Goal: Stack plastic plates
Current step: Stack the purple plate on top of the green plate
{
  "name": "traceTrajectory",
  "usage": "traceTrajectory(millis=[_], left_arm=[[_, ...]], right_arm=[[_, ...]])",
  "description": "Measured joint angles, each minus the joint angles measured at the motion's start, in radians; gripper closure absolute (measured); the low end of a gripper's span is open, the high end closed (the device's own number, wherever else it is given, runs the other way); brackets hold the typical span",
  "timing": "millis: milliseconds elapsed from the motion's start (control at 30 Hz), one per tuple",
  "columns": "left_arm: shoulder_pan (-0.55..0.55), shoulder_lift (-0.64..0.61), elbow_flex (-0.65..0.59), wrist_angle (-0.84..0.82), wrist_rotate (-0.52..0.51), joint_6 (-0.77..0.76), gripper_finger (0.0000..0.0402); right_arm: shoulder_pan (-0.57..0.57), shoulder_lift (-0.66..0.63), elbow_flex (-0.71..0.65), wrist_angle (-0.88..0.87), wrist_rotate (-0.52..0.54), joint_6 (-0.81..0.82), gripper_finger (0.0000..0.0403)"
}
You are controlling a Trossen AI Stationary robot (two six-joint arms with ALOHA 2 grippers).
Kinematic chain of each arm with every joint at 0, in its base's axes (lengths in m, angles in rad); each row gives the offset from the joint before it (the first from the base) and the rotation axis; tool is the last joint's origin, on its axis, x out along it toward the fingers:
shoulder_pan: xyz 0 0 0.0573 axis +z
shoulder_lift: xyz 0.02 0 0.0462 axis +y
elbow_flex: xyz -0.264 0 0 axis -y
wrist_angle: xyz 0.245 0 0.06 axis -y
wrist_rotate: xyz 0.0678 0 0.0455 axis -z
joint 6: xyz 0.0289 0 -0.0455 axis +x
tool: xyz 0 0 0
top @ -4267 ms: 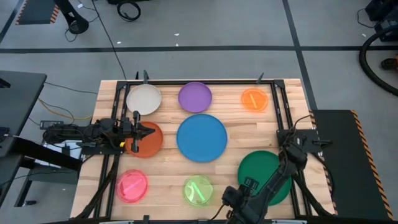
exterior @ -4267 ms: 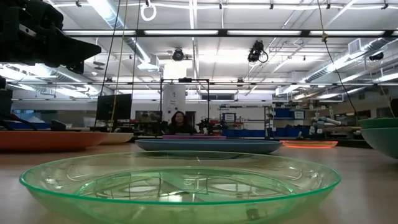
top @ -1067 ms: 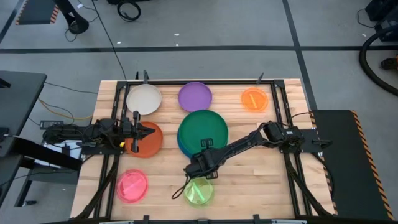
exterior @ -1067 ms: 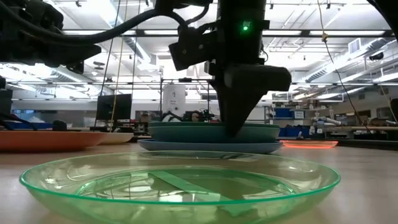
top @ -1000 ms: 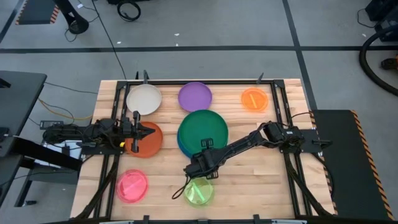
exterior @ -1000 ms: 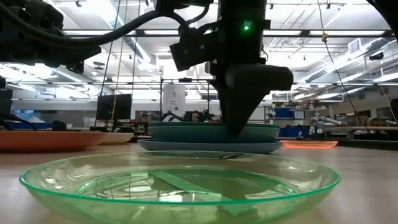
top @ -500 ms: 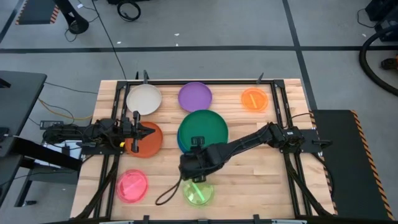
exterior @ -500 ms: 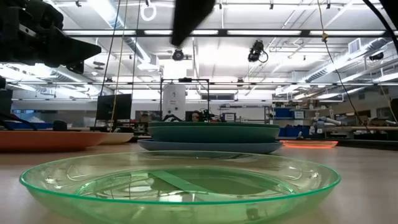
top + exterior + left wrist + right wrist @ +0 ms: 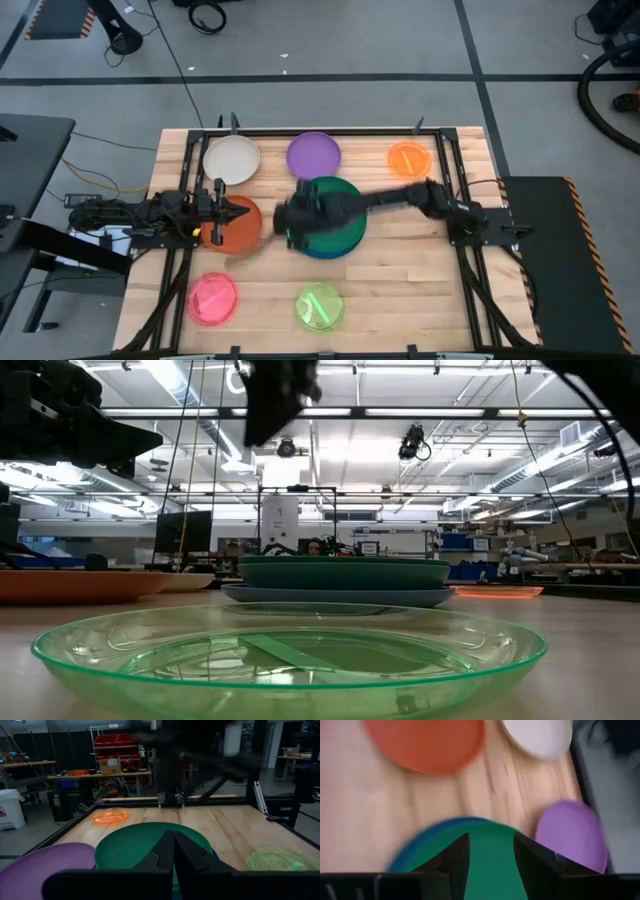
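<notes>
Since 4.3 s ago the dark green plate [image 9: 332, 216] has gone from the near right corner onto the blue plate [image 9: 415, 842] at table centre; the right gripper [image 9: 285, 220], low at the stack's near edge a second ago, is now raised over its left rim, blurred.

Right fingers [image 9: 454, 856] stand apart with nothing between them, green plate below. Left gripper [image 9: 173, 851] sits over the rust-orange plate [image 9: 240, 224] at the left side, fingers pressed together, empty.

Near to far:
- Near edge: lime plate [image 9: 318, 306] centre, pink plate [image 9: 213, 298] to its left, well apart.
- Middle: green-on-blue stack, blue rim [image 9: 335, 596] showing under green [image 9: 344, 571] in the low view; rust-orange plate just left of it, apart.
- Far edge: cream plate [image 9: 231, 159] left, purple plate [image 9: 313, 155] centre, translucent orange plate [image 9: 409, 159] right, all separate on the wooden table [image 9: 400, 290].

Eight plates visible. Purple plate near the stack's far rim; touching or not, cannot tell.
</notes>
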Motion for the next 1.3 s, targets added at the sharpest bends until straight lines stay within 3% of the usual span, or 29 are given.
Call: traceTrajectory(millis=[300,533,867,1133,1300], left_arm=[[0.0,0.0,0.0,0.0,0.0,0.0,0.039],[0.0,0.0,0.0,0.0,0.0,0.0,0.039],[0.0,0.0,0.0,0.0,0.0,0.0,0.039],[0.0,0.0,0.0,0.0,0.0,0.0,0.039],[0.0,0.0,0.0,0.0,0.0,0.0,0.039]], right_arm=[[-0.465,0.001,-0.064,0.001,-0.212,0.063,0.0228],[-0.718,0.002,-0.227,0.047,-0.363,0.204,0.021],[-0.752,0.002,-0.376,0.14,-0.453,0.312,0.0216],[-0.747,0.002,-0.476,0.221,-0.568,0.403,0.0251],[-0.746,0.002,-0.486,0.258,-0.568,0.438,0.0276]])
